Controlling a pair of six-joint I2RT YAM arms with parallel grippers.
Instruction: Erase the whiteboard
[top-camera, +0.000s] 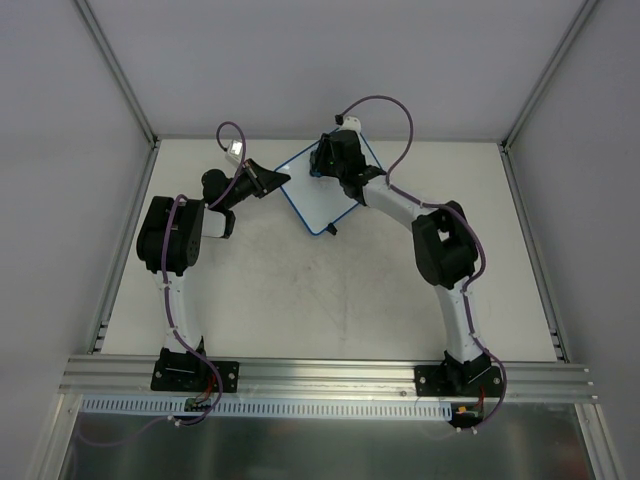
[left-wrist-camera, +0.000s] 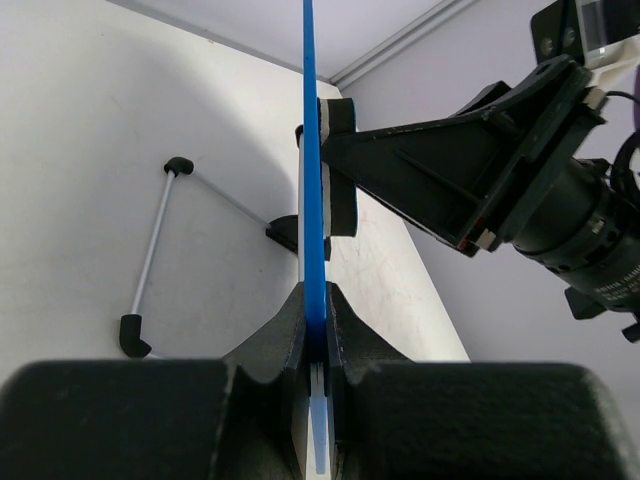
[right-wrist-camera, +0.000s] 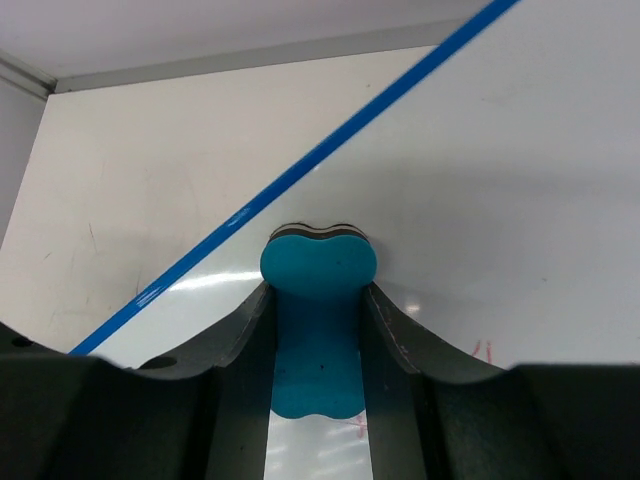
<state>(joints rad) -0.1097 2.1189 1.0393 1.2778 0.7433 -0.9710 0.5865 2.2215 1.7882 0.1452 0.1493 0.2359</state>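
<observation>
The whiteboard (top-camera: 316, 202) sits on the counter (top-camera: 330, 300), turned so its corners point out like a diamond. It has a thin blue frame (right-wrist-camera: 300, 175) all the way round.

The left end effector (top-camera: 272, 181) is at the left edge of the whiteboard. It is closed tight on that edge. In the left wrist view the whiteboard is seen from the side, so it looks like one thin blue line, and the two dark fingers (left-wrist-camera: 285, 340) pinch that line from both sides.

The right end effector (top-camera: 325, 158) is over the far part of the whiteboard. It is closed on a small blue eraser (right-wrist-camera: 318, 300), which sits between its two fingers. The rounded front of the eraser pokes out past the fingertips and meets the white face of the whiteboard, just inside the blue frame.

A few faint red marks (right-wrist-camera: 484, 351) show on the whiteboard, just to the right of the eraser. The white face looks clean elsewhere.

On one side of the whiteboard, in the left wrist view, there is a thin grey rod (left-wrist-camera: 152, 250) with black tips. I cannot tell if the whiteboard lies flat or is propped up.
</observation>
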